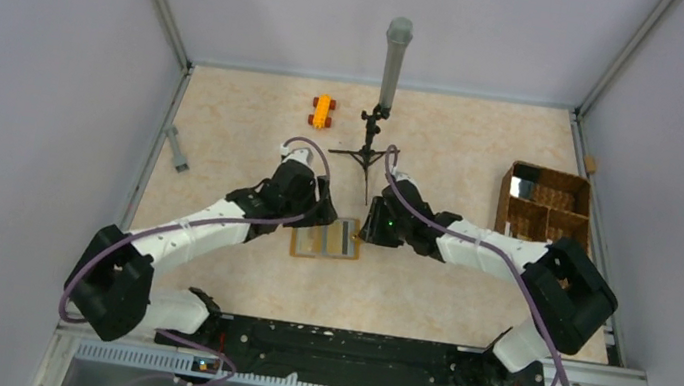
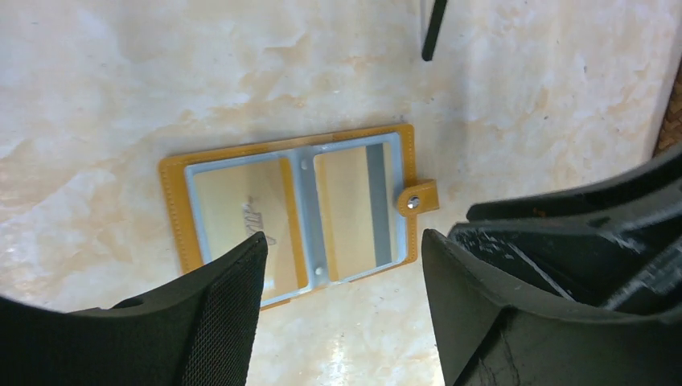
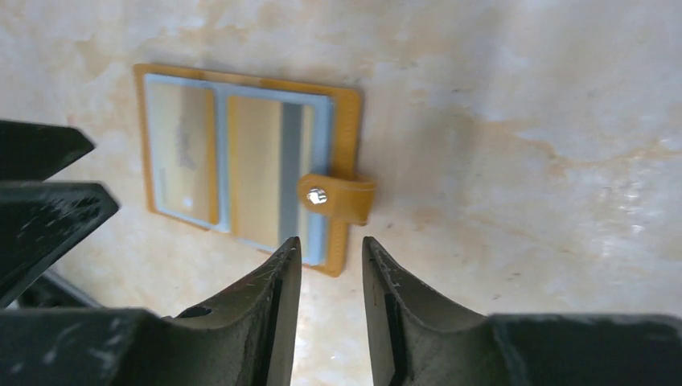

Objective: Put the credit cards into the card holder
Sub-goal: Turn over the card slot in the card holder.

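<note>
the card holder (image 2: 299, 211) lies open on the bench (image 2: 161, 80), credit cards (image 2: 237, 213) inside; left end effector (image 2: 344, 237) and right end effector (image 3: 330, 241) hover released.

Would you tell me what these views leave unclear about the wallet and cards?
Top view: wallet and cards too small for detail.
Left wrist: a finger of the left pincer covers the wallet's near corner.
Right wrist: lettering on the cards is blurred.

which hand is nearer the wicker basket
Right. The right hand hangs at the snap edge of the card holder, on the side toward the wicker basket; the left hand is at the back edge, farther off.
</note>
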Robot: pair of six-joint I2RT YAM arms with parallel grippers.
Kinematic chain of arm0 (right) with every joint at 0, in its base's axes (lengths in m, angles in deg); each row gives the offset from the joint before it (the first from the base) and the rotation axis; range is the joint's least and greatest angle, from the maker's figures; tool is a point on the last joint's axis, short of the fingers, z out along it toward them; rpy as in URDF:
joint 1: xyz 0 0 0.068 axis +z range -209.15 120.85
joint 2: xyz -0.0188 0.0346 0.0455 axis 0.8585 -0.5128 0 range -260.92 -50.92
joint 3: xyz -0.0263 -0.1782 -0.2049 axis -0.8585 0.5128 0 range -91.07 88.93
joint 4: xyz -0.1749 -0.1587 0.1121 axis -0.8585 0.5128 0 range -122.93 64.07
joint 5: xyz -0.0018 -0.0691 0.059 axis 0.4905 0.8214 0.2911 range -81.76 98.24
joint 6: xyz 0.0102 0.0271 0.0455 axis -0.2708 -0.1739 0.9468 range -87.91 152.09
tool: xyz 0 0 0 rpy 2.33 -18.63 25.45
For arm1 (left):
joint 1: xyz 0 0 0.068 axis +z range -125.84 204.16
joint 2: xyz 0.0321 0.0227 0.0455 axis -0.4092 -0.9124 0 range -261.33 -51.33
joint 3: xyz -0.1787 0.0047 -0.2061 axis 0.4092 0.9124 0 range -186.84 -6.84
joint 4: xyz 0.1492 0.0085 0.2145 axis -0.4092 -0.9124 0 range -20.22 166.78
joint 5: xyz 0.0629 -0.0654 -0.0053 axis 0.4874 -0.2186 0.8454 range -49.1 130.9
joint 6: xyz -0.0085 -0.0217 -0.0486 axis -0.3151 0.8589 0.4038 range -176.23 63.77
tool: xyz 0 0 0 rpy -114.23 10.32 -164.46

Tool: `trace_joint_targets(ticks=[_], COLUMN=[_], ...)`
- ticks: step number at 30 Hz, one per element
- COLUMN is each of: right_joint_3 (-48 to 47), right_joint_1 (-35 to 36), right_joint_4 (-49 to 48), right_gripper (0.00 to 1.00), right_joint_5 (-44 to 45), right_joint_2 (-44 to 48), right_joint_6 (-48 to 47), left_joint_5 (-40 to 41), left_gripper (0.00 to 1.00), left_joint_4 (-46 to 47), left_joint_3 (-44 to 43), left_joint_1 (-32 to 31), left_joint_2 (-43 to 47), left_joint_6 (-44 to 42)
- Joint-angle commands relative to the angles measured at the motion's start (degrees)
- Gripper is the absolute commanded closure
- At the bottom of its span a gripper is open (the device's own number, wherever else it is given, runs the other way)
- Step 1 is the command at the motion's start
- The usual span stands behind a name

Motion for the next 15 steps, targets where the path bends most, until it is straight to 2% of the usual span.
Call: trace_joint_targets(ticks=[1, 6, 15], right_joint_3=[0.3, -0.43, -2.04], right_joint_1=[2.62, 3.85, 3.97], right_joint_4=[-3.89, -6.56, -8.25], right_gripper=[0.7, 0.76, 0.77], right_joint_5=[-2.9, -5.43, -6.96], right_joint_2=[2.0, -1.24, -6.24], right_joint_6=[0.08, 1.32, 1.59], left_joint_5=[2.82, 0.33, -2.43], left_gripper=[0.29, 0.33, 0.4], left_joint_4=[-2.79, -0.2, 3.15], left_joint_3=[3.78, 8.23, 12.24], left_joint_1=[2.66, 5.93, 8.41], left_joint_2=[1.61, 2.41, 2.41], left_joint_6=[-1.77, -0.51, 0.16])
